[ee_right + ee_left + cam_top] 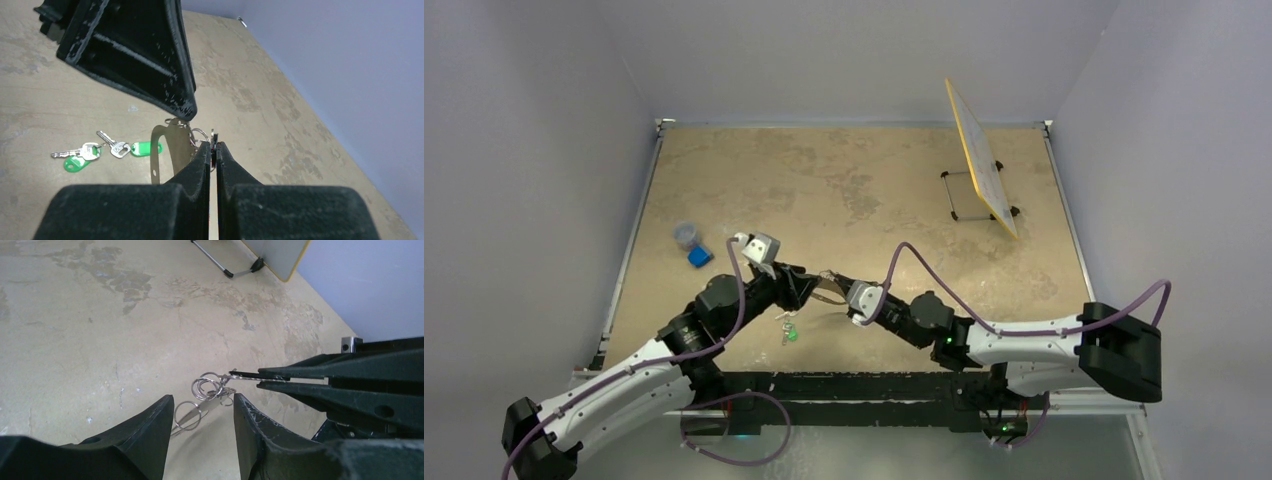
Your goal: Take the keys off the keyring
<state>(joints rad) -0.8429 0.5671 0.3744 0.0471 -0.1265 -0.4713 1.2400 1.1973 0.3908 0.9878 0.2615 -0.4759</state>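
Two robot arms meet over the middle of a tan, mottled table [844, 190], with a keyring [826, 293] strung between their tips and apparently held up off the surface. The keyring is a thin, pale oval loop with a cluster of small silver rings at one end. The right claw [213, 146] is pinched almost fully closed on a small thin piece at that cluster, most likely one of the keys [240, 374], which shows in the left wrist view as a short dark sliver poking out from the fingertips. The left claw [201, 400] has its jaws standing partly apart, with the loop and rings lying in the gap between them. Whether its fingers actually press on the loop cannot be told from these views. A few loose keys with bright green tags [118, 148] lie flat on the table nearby, apart from both claws. Farther off are a small blue block [699, 257] beside a little cup [686, 234], and a board on a wire stand [980, 165] near the back. Loose keys already lie on the table, so the task seems to be well under way. A key is gripped, but it looks attached, and working it around and off its ring, along with any others, is still left to do.
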